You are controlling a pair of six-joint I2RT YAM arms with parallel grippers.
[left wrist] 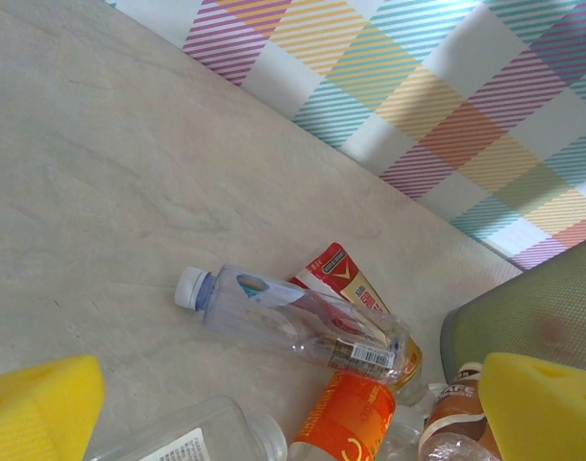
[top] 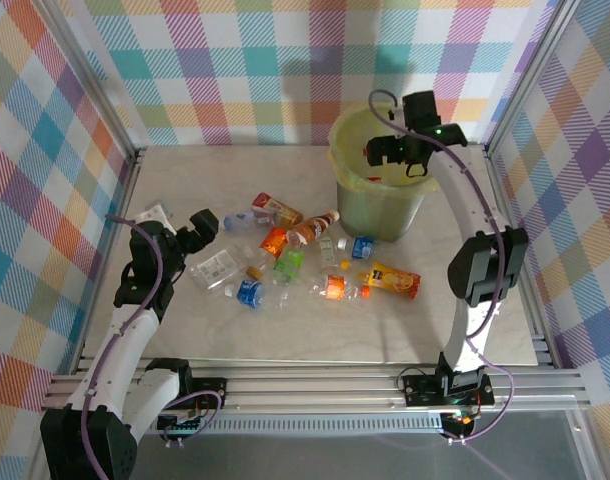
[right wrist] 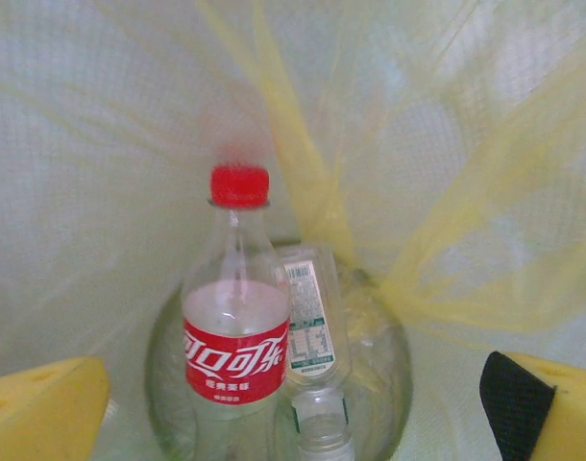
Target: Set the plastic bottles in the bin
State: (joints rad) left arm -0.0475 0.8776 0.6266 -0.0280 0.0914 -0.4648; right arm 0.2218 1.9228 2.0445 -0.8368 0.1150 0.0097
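Several crushed plastic bottles lie mid-table: a red-label one (top: 277, 209), a brown one (top: 313, 229), a green one (top: 288, 264), a blue one (top: 249, 293) and a yellow-orange one (top: 390, 280). The yellow-green bin (top: 377, 205) stands at the back right. My right gripper (top: 383, 152) hangs over its mouth, open (right wrist: 293, 418) and holding nothing. Below it in the bin are a red-capped cola bottle (right wrist: 235, 336) and a clear bottle (right wrist: 312, 322). My left gripper (top: 205, 226) is open (left wrist: 288, 413) just left of the pile, above a clear white-capped bottle (left wrist: 293, 322) and an orange-label bottle (left wrist: 351, 423).
Checked walls enclose the table on three sides (top: 285, 70). The yellow bag liner (right wrist: 303, 163) drapes down the bin's inside. In the left wrist view the bin wall (left wrist: 533, 307) rises at the right. Bare tabletop (top: 285, 335) lies in front of the pile.
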